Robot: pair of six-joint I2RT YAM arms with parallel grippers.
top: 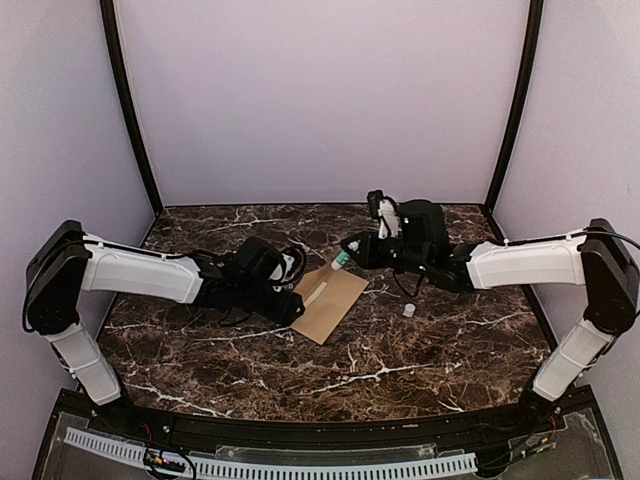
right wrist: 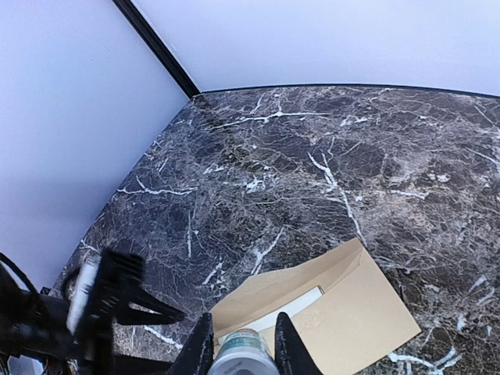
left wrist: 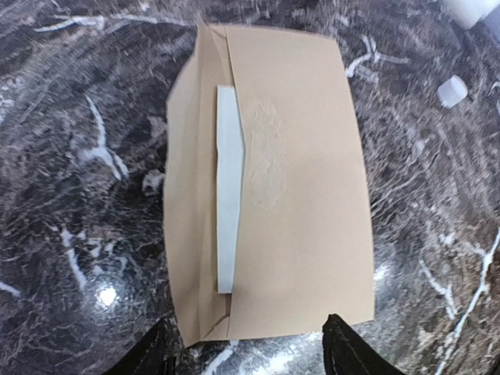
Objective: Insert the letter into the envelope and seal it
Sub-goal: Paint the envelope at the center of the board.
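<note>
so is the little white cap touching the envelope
Apart. The left wrist view shows a strip of dark table between the cap and the envelope.

Hemmed in at the back and on both sides by lilac walls (top: 320, 100). Open across the near stretch of the surface (top: 330, 385) and toward the far left corner. Taken up at centre by the envelope (top: 330, 305), flat and low. Crowded at its left edge by the left end effector (top: 297, 303), jaws apart, and over its far corner by the right end effector (top: 352, 252), clamped on a small tube (top: 341, 261). Narrow between the two. Dotted just right of the envelope by a small white cap (top: 409, 311), not touching it.
</note>
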